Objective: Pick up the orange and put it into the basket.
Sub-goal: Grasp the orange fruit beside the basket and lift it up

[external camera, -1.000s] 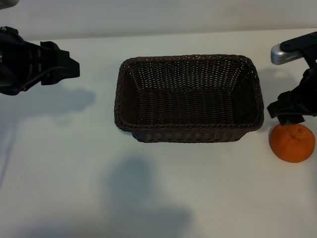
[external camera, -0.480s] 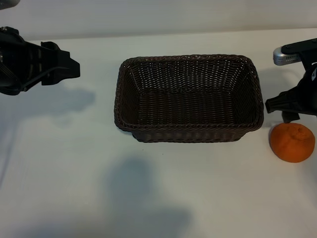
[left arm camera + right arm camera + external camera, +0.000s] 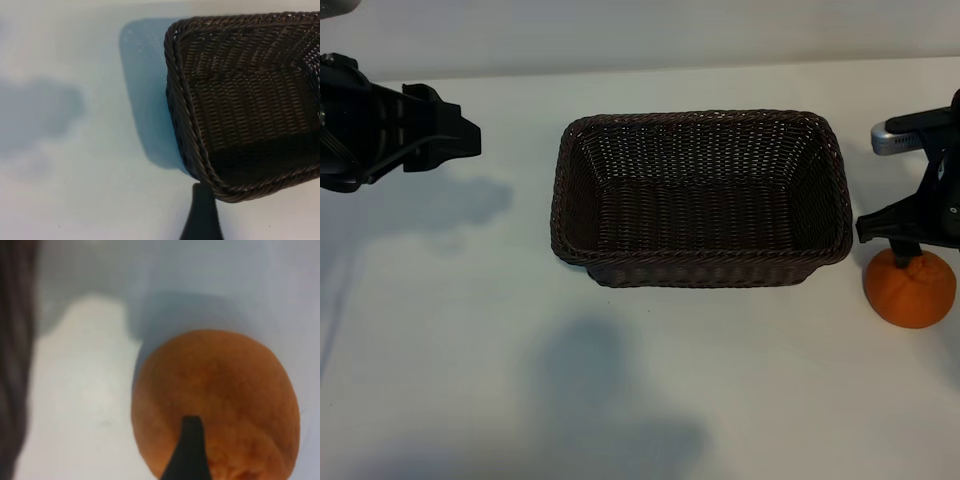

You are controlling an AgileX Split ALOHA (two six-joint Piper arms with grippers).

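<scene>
The orange lies on the white table just right of the basket's front right corner, and it fills much of the right wrist view. My right gripper hangs open directly over the fruit and covers its top in the exterior view. One dark finger shows against the orange's skin. The basket is dark-brown wicker with nothing in it and stands mid-table; its braided rim shows in the left wrist view. My left gripper is parked open at the far left, well away from the basket.
The white table stretches bare in front of the basket and to its left. The orange sits close to the exterior view's right edge. A dark strip of the basket's side borders the right wrist view.
My right gripper has come down and toward the orange, and now overlaps its top. Orange, basket and left arm have not moved.
</scene>
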